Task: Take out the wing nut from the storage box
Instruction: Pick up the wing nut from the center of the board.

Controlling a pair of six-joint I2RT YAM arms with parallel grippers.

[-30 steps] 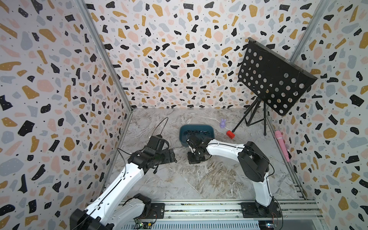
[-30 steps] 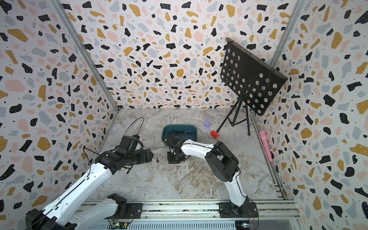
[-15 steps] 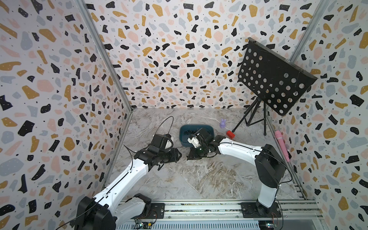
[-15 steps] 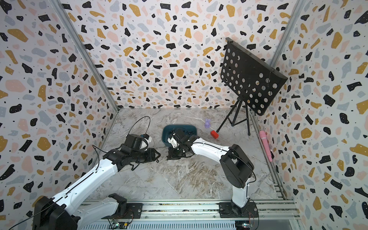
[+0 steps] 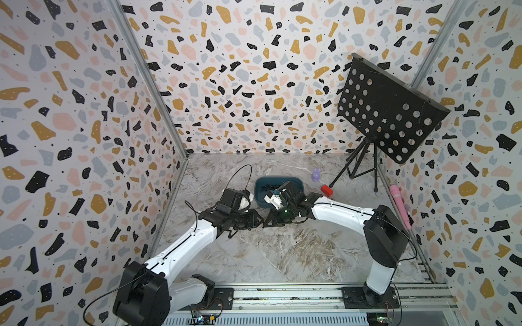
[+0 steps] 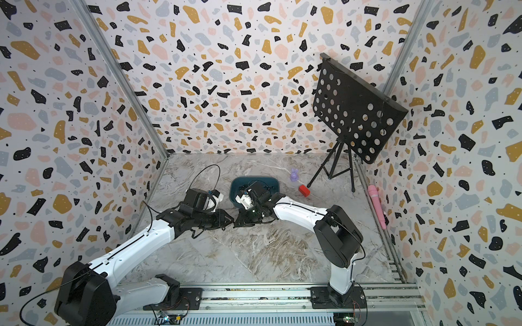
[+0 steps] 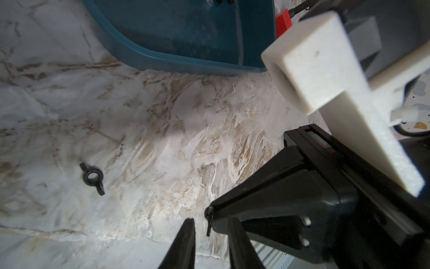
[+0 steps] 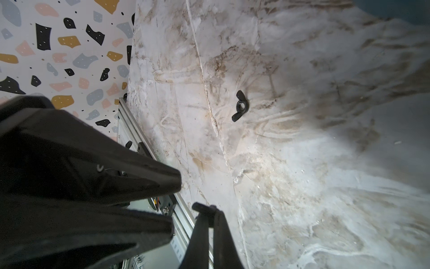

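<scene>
Both arms meet nose to nose just outside the storage box (image 5: 260,186), on its robot-facing side, and both top views show the tips almost touching. The right gripper (image 8: 209,212) is pressed tight together, and there's a small black part (image 8: 202,206) nipped at its very tip. It's too tiny to call the shape for certain. In the left wrist view that same part (image 7: 208,224) hangs between the two fingers (image 7: 186,244) of the left gripper (image 7: 211,220). Those fingers stand a little apart, with a sliver of marble showing on either side, so they aren't clamping anything.

And look at this: a wing nut (image 7: 93,178) lies flat on the marble table (image 5: 282,254), out of the box and clear of its near wall (image 7: 186,62). The right wrist camera catches it too (image 8: 240,106), sitting alone with nothing touching it.

Inside the box, a scatter of dark bits (image 5: 267,188) sits along the far wall. A red block (image 5: 326,191) rests just beside the box on the right arm's side.
</scene>
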